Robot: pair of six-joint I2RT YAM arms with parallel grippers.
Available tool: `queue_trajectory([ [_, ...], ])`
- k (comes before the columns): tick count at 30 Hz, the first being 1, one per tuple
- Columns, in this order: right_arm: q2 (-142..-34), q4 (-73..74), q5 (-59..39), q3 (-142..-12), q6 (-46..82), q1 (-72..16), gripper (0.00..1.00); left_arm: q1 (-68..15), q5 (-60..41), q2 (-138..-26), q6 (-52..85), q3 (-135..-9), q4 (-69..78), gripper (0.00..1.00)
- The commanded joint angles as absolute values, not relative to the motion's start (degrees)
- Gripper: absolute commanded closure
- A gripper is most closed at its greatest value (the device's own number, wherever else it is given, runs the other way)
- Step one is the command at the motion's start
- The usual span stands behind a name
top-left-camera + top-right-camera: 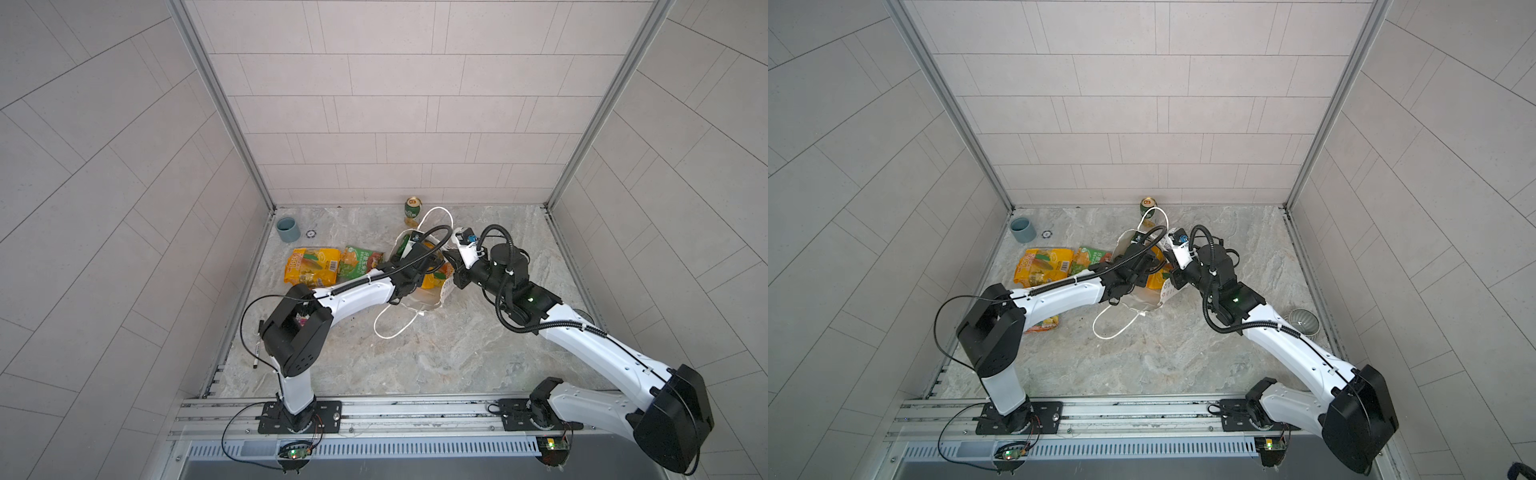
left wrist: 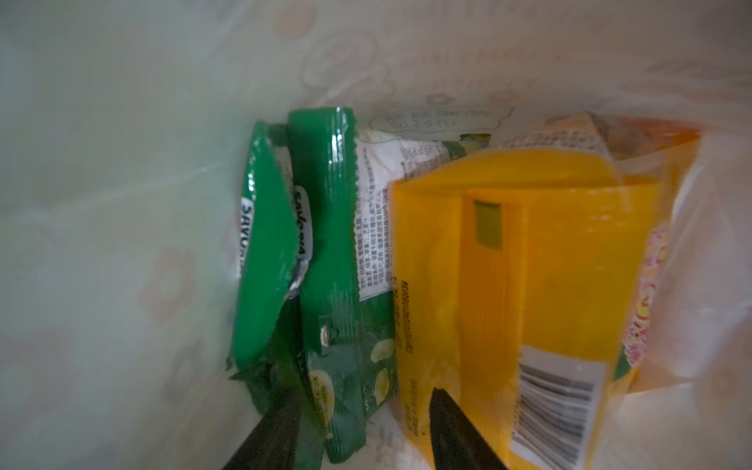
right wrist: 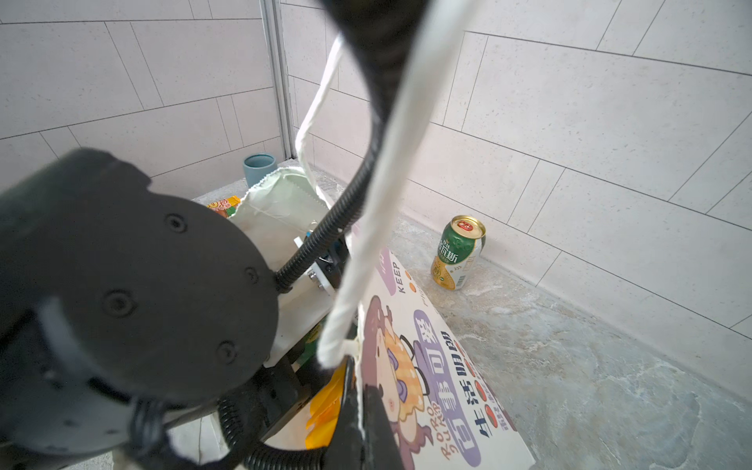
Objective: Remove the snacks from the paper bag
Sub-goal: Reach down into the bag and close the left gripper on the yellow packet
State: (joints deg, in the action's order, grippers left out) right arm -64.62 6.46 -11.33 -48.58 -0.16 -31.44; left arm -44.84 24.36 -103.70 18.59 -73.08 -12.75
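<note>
Inside the bag [image 2: 122, 203], the left pincer [image 2: 365, 401] is held open, fingers astride a green packet [image 2: 329, 264] beside a yellow packet [image 2: 549, 264]. The bag rim is clamped by the closed right pincer [image 3: 360, 411]. An orange packet [image 1: 309, 268] and a green-orange packet [image 1: 357, 262] are laid on the tabletop [image 1: 457, 353] just left of the bag.

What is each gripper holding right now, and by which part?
The right gripper pinches the paper bag by its top rim, beside a cord handle. The left gripper is inside the bag, jaws apart, gripping nothing.
</note>
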Motion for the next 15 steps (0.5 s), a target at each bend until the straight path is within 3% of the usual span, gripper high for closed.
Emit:
queue_trajectory([
  [1,-62.6,7.5,-12.9,-48.0,0.0,-31.8,1.0,-43.2,22.4,-106.1,20.5,-74.6,-10.2,0.44],
  [6,-62.2,7.8,-13.2,-47.5,0.1,-31.8,1.0,-42.4,20.9,-107.9,21.8,-73.4,-7.3,0.47],
  [15,-62.1,8.0,-13.2,-47.2,0.1,-31.8,1.0,-41.4,17.6,-107.9,19.3,-71.6,-1.1,0.8],
])
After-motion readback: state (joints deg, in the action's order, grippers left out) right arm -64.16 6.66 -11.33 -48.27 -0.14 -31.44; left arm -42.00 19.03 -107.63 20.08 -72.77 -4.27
